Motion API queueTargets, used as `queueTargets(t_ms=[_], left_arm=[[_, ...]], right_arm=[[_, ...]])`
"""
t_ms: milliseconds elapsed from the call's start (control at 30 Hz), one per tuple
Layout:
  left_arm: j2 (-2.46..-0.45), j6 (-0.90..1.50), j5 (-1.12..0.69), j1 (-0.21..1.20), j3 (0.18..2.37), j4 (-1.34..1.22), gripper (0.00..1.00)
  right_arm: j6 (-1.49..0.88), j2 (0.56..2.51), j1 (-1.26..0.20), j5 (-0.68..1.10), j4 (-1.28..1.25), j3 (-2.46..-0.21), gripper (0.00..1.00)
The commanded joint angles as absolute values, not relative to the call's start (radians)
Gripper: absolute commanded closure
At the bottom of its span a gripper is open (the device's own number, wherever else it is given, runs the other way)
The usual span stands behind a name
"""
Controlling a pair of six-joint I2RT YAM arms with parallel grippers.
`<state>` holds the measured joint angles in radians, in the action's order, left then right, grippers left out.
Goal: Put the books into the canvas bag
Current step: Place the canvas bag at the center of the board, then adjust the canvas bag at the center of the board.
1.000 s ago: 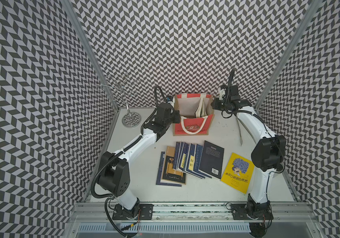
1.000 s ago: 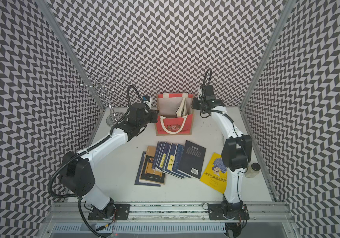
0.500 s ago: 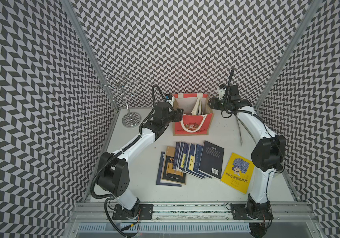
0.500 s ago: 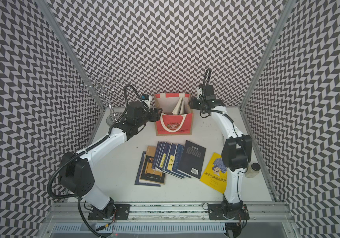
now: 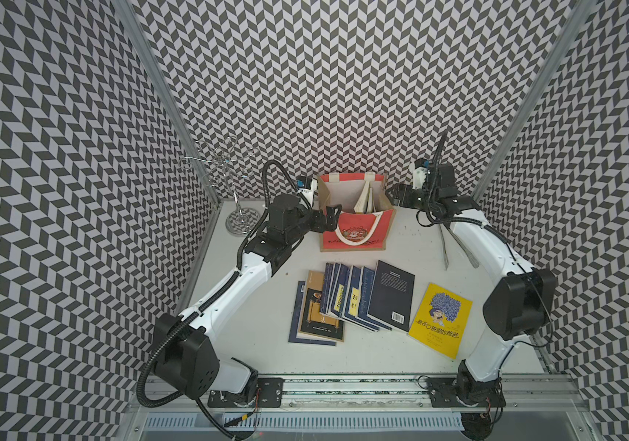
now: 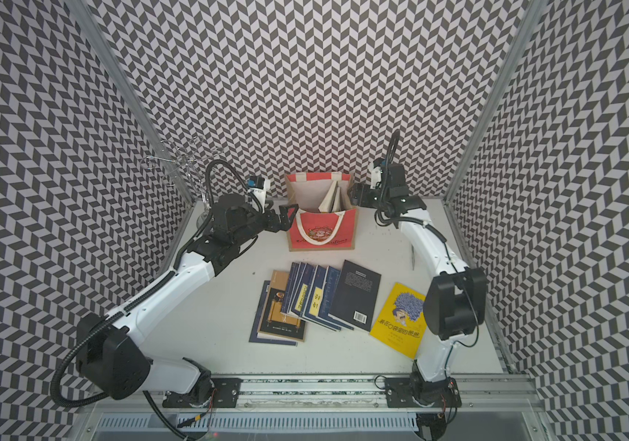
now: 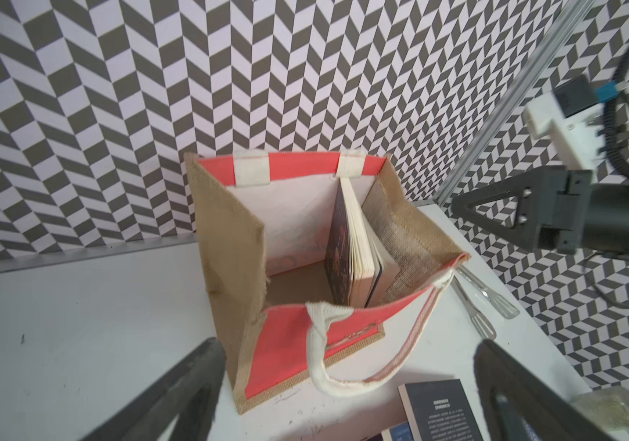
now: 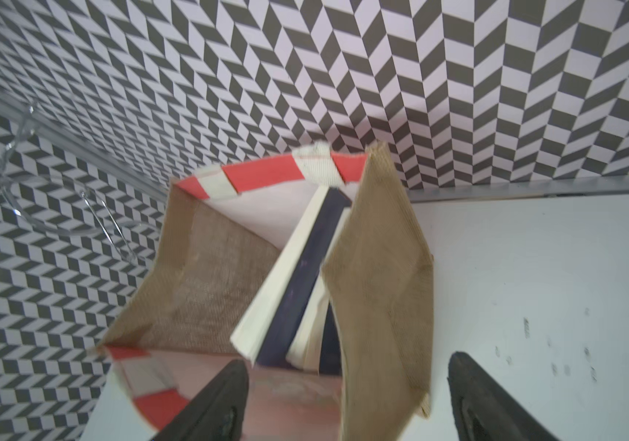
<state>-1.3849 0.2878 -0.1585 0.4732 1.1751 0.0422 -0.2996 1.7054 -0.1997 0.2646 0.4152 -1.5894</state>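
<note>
**Bag started, most books still on the table**

The books are split between two places. A few of them [image 5: 365, 196] stand on edge inside the bag [image 5: 355, 236], leaning against its right jute wall. The wrist views show cream page edges and a navy cover, which looks like two volumes, though the exact count is hard to tell. The rest of the bag is empty down to its floor, so there is plenty of room.

The others lie flat on the table [image 5: 267, 324] in front of the bag, well apart from it. There is a tan-and-black book [image 5: 320, 309] on top of a navy one, a fan of navy books [image 5: 355, 301] overlapping each other, a dark book [image 5: 391, 296] over the fan's edge, and a yellow book [image 5: 441, 319] lying alone. I judge the job barely begun, with most of the loading still to do.

The bag stands upright and open at the back of the table, red front toward the books and one handle drooping over that face.

The left gripper [image 5: 332, 218] is just beside the bag's front left corner, with its jaws spread wide and nothing in them. The right gripper [image 5: 395, 193] is just beside the right wall, also spread and empty.

Farther out are a wire stand [image 5: 229, 179] at the back left and tongs [image 5: 458, 244] by the right arm.
</note>
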Motion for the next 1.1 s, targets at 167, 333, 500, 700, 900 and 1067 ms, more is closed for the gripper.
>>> queueTargets(t_ms=[167,333,500,700,900,1067], left_arm=[[-1.224,0.324,-0.259,0.688,0.875,-0.006,0.01],[-1.234,0.409,-0.284,0.830,0.768,-0.120,0.01],[-1.271,0.453,-0.277,0.882,0.745,-0.160,0.01],[-1.287,0.451,-0.253,0.888,0.747,-0.156,0.01],[-1.332,0.475,-0.232,0.884,0.767,-0.149,0.01],[-1.326,0.515,-0.220,0.853,0.748,-0.160,0.01]], right_arm=[[-0.410,1.300,-0.197,0.233,0.246,-0.999,0.01],[-0.480,1.128,-0.203,0.251,0.209,-0.704,0.01],[-0.476,1.111,-0.230,0.222,0.214,-0.550,0.01],[-0.469,1.154,-0.277,0.180,0.209,-0.485,0.01],[-0.455,1.270,-0.332,0.209,0.126,-0.469,0.01],[-0.464,1.328,-0.352,0.301,0.052,-0.467,0.00]])
